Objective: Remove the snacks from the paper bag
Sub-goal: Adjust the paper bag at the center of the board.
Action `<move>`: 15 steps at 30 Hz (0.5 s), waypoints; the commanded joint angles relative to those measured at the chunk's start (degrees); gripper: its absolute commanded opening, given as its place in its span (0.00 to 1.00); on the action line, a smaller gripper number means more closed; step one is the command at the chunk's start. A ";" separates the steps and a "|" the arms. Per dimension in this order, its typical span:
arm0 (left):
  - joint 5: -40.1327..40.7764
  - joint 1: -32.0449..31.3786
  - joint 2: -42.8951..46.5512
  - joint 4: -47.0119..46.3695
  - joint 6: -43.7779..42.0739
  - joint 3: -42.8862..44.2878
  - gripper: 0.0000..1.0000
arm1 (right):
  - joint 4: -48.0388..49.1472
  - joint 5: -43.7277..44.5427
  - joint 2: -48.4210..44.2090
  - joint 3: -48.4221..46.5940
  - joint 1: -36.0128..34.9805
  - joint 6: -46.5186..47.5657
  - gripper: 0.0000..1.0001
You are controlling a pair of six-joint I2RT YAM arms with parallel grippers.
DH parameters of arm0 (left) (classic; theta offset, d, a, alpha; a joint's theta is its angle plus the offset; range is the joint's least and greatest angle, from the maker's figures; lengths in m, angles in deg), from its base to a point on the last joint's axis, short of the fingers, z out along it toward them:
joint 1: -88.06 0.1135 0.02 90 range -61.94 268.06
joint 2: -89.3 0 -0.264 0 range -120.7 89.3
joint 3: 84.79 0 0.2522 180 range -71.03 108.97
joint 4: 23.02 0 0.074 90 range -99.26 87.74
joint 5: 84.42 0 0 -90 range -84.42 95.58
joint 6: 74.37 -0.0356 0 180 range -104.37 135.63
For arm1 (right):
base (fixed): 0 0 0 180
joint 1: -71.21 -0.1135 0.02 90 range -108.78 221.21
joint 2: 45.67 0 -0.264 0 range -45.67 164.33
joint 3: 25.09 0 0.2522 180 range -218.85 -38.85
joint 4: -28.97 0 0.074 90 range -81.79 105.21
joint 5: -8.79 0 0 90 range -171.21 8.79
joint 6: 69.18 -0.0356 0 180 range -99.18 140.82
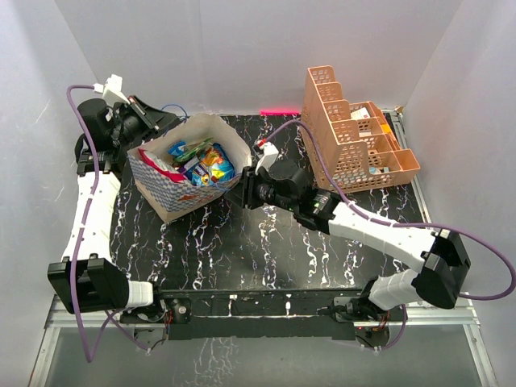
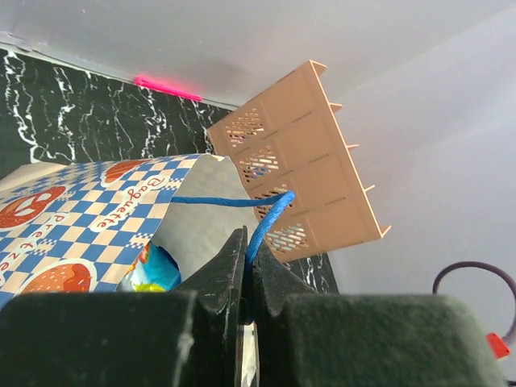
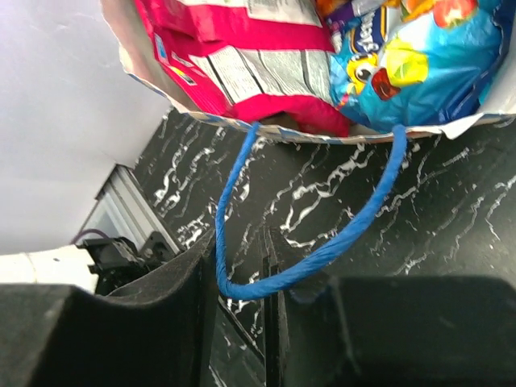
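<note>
The checkered paper bag [image 1: 173,193] stands open at the table's back left, leaning, with its mouth facing up. Several snacks fill it: a large red bag [image 1: 155,160] and blue packets [image 1: 214,166]. My left gripper [image 1: 164,121] is at the bag's far rim, shut on a blue cord handle [image 2: 270,216]. My right gripper [image 1: 244,187] is at the bag's right side. Its jaws stand a little apart, with the other blue handle loop [image 3: 339,246] lying across them. The right wrist view looks into the bag at the red bag [image 3: 242,48] and a blue packet [image 3: 419,56].
An orange lattice rack [image 1: 347,137] with small boxes stands at the back right, also in the left wrist view [image 2: 298,177]. A pink-red strip [image 1: 278,110] lies along the back edge. White walls close in on three sides.
</note>
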 commanded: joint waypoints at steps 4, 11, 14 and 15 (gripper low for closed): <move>-4.24 -2.09 4.73 2.41 -0.07 4.20 0.00 | -10.79 5.07 -6.11 -0.03 0.20 5.98 0.33; -4.82 -2.58 4.88 4.46 0.12 5.42 0.00 | -24.61 18.15 -15.82 -3.56 0.20 14.58 0.62; -4.94 -3.19 5.43 4.93 -1.31 6.06 0.00 | -24.46 21.41 -14.97 -8.17 0.20 20.18 0.68; -4.75 -3.22 5.47 5.26 -1.93 6.31 0.00 | -24.09 21.62 -13.54 -10.13 0.20 21.42 0.69</move>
